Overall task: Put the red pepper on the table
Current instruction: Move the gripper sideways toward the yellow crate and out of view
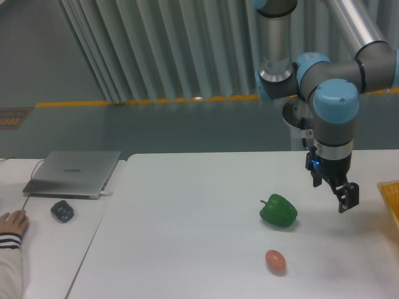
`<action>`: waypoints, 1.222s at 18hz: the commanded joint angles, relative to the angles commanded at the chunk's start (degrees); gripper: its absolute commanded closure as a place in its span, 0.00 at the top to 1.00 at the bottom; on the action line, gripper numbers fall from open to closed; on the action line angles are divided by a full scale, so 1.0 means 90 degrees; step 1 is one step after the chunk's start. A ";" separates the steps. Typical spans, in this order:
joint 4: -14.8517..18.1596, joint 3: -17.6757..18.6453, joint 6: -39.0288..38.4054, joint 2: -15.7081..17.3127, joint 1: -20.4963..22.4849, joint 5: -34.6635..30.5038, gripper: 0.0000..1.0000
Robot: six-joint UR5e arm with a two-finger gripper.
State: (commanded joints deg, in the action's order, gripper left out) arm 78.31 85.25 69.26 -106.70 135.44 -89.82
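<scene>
Near, orange-pink egg: a small orange-pink egg-shaped thing (pixel 275 261) lies on the large plain white smooth-topped surface (pixel 187 237), well in front of the arm, touched by nothing
Left edge: a person's hand in a striped cuff (pixel 12 222) rests on the smaller white desk (pixel 43 249), near a small dark object (pixel 62 211)
Middle, green pepper: a glossy green lobed bell pepper (pixel 278 211) sits on the white surface, near the end effector and to the left of it in the picture, apart from it
End effector: the black two-finger end effector (pixel 341 193) hangs above the surface, pointing straight down, with nothing visible between its fingers; how wide they stand I cannot tell from this angle
Right edge: a yellow-orange object (pixel 391 199), cut off by the frame, contents hidden
Red pepper: not visible anywhere in view; possibly at or beyond the right edge, which I cannot confirm
Handling, judged: a bell pepper would be light, glossy and slippery, firm-walled; best taken across the widest lobes
Far: a closed grey laptop (pixel 73 173) lies at the back of the desk
</scene>
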 joint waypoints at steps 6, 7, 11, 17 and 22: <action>-0.0048 -0.0030 0.0049 0.0010 0.0185 0.0010 1.00; -0.0339 0.0038 0.0049 0.0010 0.0186 -0.0010 1.00; -0.0469 0.0097 0.0049 0.0029 0.0283 -0.0078 1.00; -0.0596 0.0156 -0.0068 0.0049 0.0351 -0.0010 1.00; -0.0858 0.0224 0.0009 0.0039 0.0556 0.0274 1.00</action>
State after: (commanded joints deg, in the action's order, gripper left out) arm 70.59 87.27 69.34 -106.35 140.44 -87.36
